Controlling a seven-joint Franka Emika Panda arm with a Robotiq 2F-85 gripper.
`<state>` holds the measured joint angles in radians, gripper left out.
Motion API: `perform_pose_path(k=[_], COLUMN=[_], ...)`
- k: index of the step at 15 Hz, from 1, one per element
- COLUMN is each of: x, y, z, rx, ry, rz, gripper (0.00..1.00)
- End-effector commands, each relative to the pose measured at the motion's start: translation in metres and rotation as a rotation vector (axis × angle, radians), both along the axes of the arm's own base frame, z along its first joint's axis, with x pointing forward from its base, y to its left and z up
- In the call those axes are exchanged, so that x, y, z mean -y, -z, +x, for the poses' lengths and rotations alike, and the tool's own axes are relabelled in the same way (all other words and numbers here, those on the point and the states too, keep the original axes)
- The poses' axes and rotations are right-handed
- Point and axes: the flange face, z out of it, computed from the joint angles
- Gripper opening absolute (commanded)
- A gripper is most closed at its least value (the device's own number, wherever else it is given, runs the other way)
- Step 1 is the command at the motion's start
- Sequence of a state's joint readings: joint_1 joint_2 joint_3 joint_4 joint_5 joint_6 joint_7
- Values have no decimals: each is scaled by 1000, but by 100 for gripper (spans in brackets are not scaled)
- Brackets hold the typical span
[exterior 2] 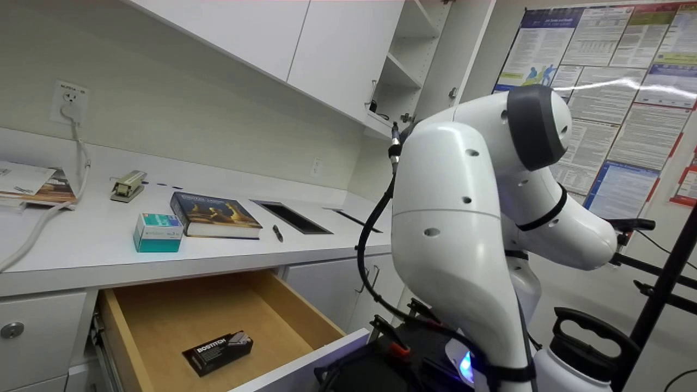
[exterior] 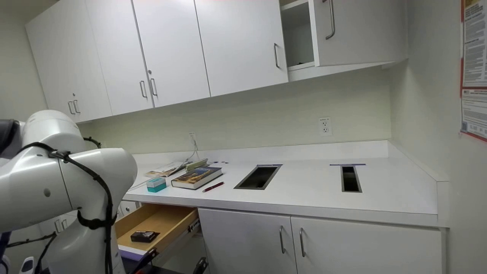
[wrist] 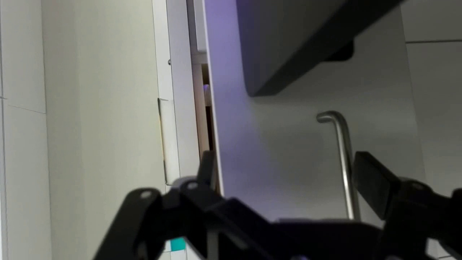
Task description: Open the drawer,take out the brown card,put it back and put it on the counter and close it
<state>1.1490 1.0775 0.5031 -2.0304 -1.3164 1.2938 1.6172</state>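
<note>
Gripper (wrist: 285, 157) Parted Wide Outside Drawer (exterior 2: 163, 310), Card (exterior 2: 218, 353) Within

From left in the wrist view: counter edge (wrist: 184, 119), drawer front (wrist: 274, 162), then handle (wrist: 345, 151), seen between the fingers (wrist: 375, 180); contact cannot be told. Past the front and hidden from the wrist camera, the dark, boxlike card lies on the drawer's floor, its long side roughly parallel to that front. Any reach would likely rise over the front, then go inward and down.

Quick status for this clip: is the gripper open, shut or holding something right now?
Gripper: open, jaws wide apart near the drawer, holding nothing.
</note>
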Motion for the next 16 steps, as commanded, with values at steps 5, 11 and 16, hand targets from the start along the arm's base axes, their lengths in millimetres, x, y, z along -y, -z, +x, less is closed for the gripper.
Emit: perform_pose_path(k=[5, 11, 16], x=[-15, -15, -18], y=[-138, -199, -203], z=[5, 76, 125], rx=[-233, -367, -448], ry=[6, 220, 263], rz=[134, 374, 479], gripper=[100, 100, 100])
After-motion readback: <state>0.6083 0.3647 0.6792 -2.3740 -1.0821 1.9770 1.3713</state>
